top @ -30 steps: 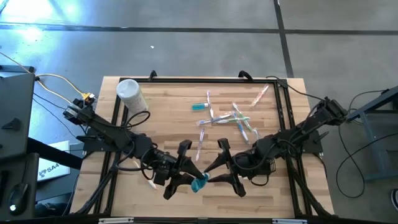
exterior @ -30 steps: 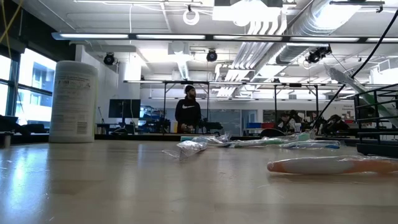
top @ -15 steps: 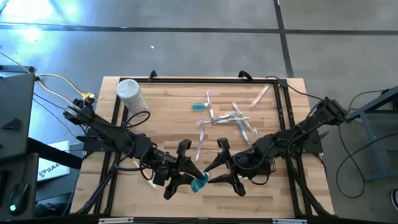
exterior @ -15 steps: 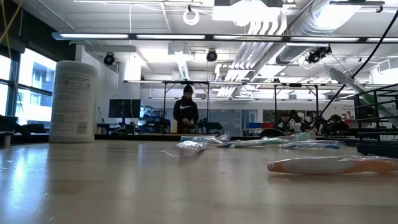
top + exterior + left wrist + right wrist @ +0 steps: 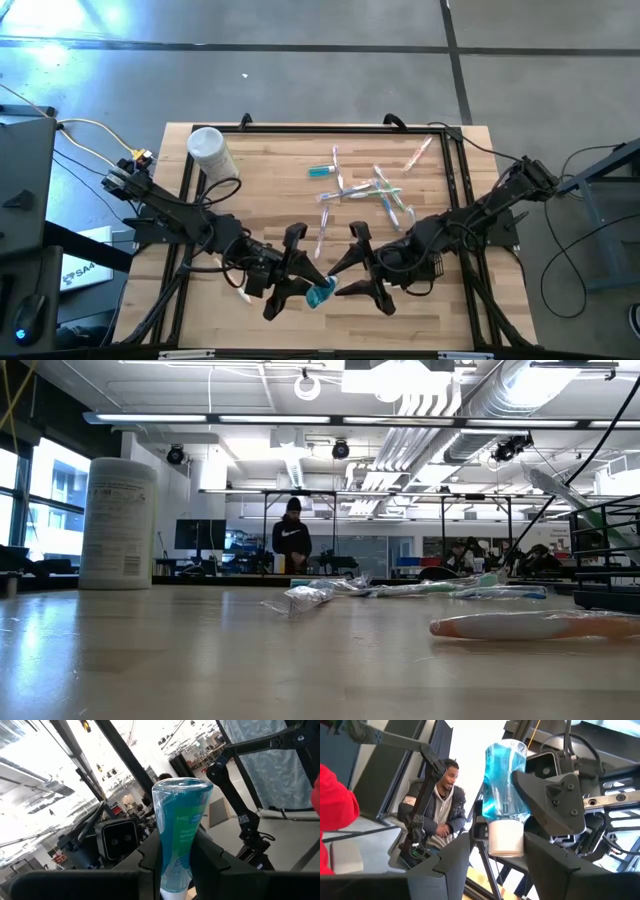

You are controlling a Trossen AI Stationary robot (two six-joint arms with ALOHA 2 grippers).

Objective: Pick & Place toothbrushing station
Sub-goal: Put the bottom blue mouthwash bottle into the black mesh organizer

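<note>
My left gripper (image 5: 308,284) is near the table's front edge, shut on a small clear bottle of teal mouthwash with a white cap. The bottle shows upright in the left wrist view (image 5: 181,815). My right gripper (image 5: 340,282) faces it from the right. It is open, and its fingers (image 5: 445,865) stand on either side of the bottle's white cap (image 5: 506,839) without touching it. Several thin toothbrushes (image 5: 372,190) and a second teal bottle (image 5: 322,172) lie on the table farther back. The black mesh holder shows at the right edge of the low view. My left gripper pinches the bottle's lower body (image 5: 176,862) just above the white cap, between its two fingers (image 5: 212,867). The fingers come level from the table's left side and lie across the bottle. The bottle is lifted clear of the table, cap end toward my right gripper.
A white wipes canister (image 5: 210,150) stands at the far left corner and also shows in the low view (image 5: 118,522). A pink toothbrush (image 5: 418,152) lies at the far right. An orange wrapped toothbrush (image 5: 540,625) lies close to the low camera. People (image 5: 442,815) are in the room behind.
Neither arm nor the bottle has visibly moved. A person in the room behind the table has walked a little to the left in the low view.
</note>
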